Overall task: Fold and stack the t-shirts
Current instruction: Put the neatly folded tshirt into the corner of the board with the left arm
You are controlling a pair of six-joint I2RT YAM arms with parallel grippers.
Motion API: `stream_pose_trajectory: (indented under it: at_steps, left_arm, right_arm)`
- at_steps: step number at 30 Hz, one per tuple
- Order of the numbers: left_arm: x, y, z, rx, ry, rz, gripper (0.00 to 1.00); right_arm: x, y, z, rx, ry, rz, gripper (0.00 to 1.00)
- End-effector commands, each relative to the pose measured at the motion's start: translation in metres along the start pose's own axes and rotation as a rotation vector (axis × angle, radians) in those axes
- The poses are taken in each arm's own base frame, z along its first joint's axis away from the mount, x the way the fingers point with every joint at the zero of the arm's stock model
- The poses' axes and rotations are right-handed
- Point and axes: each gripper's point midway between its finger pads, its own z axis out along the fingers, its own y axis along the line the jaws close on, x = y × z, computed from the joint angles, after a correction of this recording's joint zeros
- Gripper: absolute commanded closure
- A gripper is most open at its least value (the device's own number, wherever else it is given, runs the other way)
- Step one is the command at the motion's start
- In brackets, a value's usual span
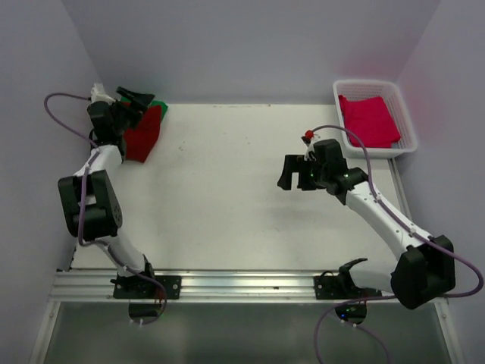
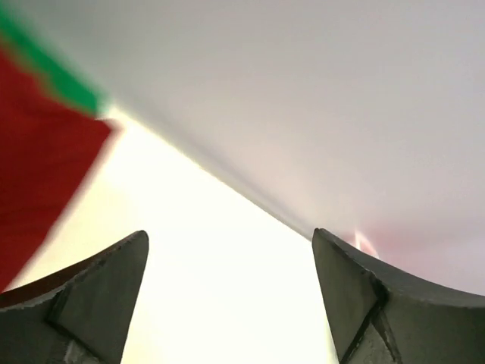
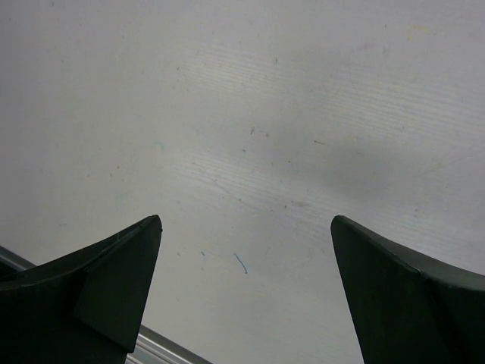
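At the far-left corner the left gripper point(image 2: 229, 239) is released and empty, just beside the dark maroon-red t-shirt point(image 1: 142, 135) folded on the bright green t-shirt point(image 1: 158, 108). A careless pull-away could snag a fold and skew the stack. Over the bare surface point(image 1: 227, 197) the right gripper point(image 3: 246, 224) hangs released and empty. The pinkish-red t-shirt point(image 1: 369, 121) lies in the white basket point(image 1: 367, 82), whose lattice may catch cloth on lifting.
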Motion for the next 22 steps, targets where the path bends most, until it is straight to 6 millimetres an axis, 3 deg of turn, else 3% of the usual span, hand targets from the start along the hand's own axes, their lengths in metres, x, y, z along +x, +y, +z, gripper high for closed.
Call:
stream_pose_trajectory:
  at_steps: [1, 2, 3, 5, 6, 7, 8, 9, 11, 15, 18, 22]
  left_arm:
    - [0.016, -0.132, -0.061, 0.325, 0.056, 0.355, 0.07]
    - [0.033, -0.131, -0.071, 0.313, 0.101, 0.373, 0.0]
    - [0.044, -0.16, -0.094, 0.381, 0.103, 0.456, 0.0]
    - [0.081, -0.161, -0.115, 0.389, 0.18, 0.511, 0.0]
    - [0.084, -0.178, -0.136, 0.426, 0.164, 0.551, 0.0]
    - [0.095, -0.175, -0.146, 0.421, 0.185, 0.567, 0.0]
    - [0.122, -0.18, -0.159, 0.441, 0.254, 0.578, 0.0]
    - [0.126, -0.19, -0.179, 0.473, 0.244, 0.629, 0.0]
    - [0.153, -0.181, -0.201, 0.468, 0.325, 0.649, 0.0]
    - [0.173, -0.182, -0.25, 0.504, 0.374, 0.688, 0.0]
    - [0.185, -0.174, -0.272, 0.51, 0.415, 0.685, 0.0]
    - [0.2, -0.158, -0.281, 0.495, 0.491, 0.676, 0.0]
  right_arm:
    - [-0.042, 0.01, -0.036, 0.012, -0.149, -0.059, 0.01]
    - [-0.046, 0.012, -0.041, 0.011, -0.168, -0.064, 0.01]
    - [-0.052, 0.015, -0.053, 0.004, -0.209, -0.067, 0.01]
    - [-0.058, 0.016, -0.066, 0.008, -0.243, -0.08, 0.01]
    - [-0.062, 0.018, -0.077, 0.008, -0.263, -0.087, 0.01]
    - [-0.064, 0.019, -0.083, 0.008, -0.276, -0.099, 0.01]
    - [-0.065, 0.019, -0.088, 0.013, -0.287, -0.104, 0.01]
    - [-0.068, 0.021, -0.1, 0.013, -0.311, -0.115, 0.01]
    - [-0.071, 0.022, -0.111, 0.015, -0.336, -0.121, 0.01]
    - [-0.075, 0.03, -0.134, -0.023, -0.395, -0.133, 0.01]
    - [-0.075, 0.034, -0.142, -0.04, -0.408, -0.142, 0.01]
    - [-0.077, 0.036, -0.142, -0.044, -0.401, -0.137, 0.01]
